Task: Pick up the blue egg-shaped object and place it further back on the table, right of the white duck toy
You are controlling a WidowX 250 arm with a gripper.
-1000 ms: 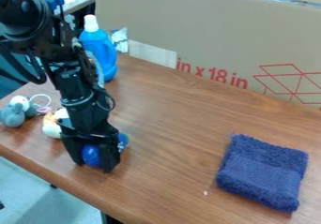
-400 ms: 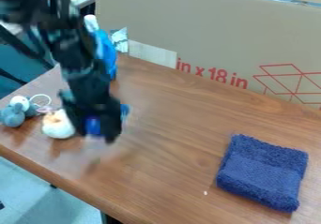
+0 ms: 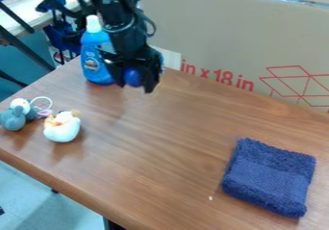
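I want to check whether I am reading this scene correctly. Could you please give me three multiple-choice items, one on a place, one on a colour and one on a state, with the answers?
1. Where is the folded towel?
A) At the right of the view
B) At the upper left
C) On the floor

2. What colour is the cap of the bottle?
A) Red
B) White
C) Black

3. What is the state of the small blue object?
A) Lying beside the towel
B) Wedged under the bottle
C) Held by the gripper

Answers:
1 A: it lies on the table, lower right.
2 B: a white top shows above the blue body.
3 C: it shows between the fingers.
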